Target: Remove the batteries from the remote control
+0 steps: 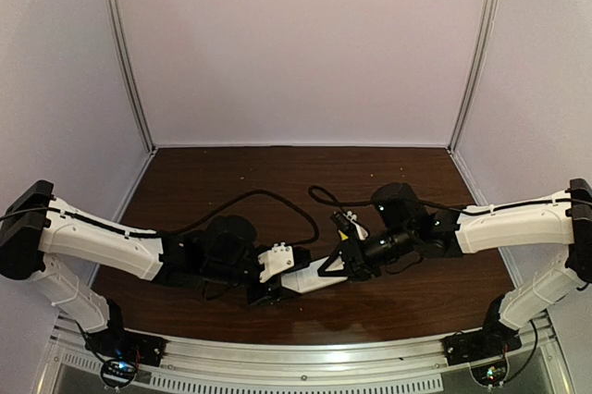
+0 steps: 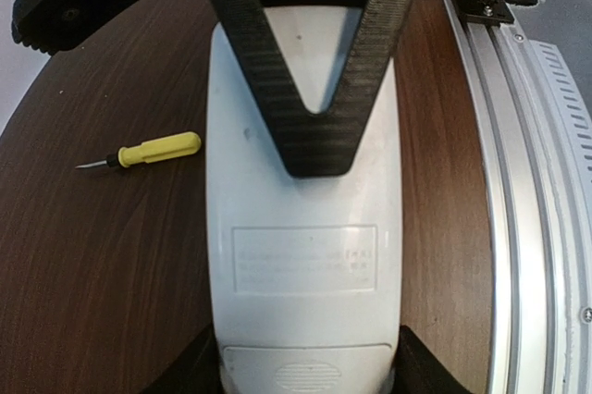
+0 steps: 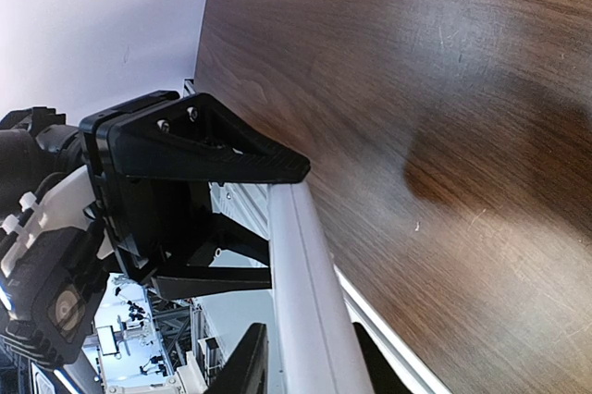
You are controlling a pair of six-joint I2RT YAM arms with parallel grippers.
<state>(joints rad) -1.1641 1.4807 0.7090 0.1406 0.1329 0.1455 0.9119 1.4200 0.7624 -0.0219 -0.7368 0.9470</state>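
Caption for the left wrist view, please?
Remote, label side up, held edgewise between the left fingers, a right finger across its far half; screwdriver on the table beside it.

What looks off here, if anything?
Nothing stands out. The remote control sits straight between left claw and right claw, cover closed, no cracks. A yellow screwdriver lies loose on the table, nothing spilled.

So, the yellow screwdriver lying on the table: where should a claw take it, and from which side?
The screwdriver lies flat on the table, so come straight down from above. Close the claw across the yellow handle. It is the thickest part and makes up most of the length, while the metal tip is thin and pointed.
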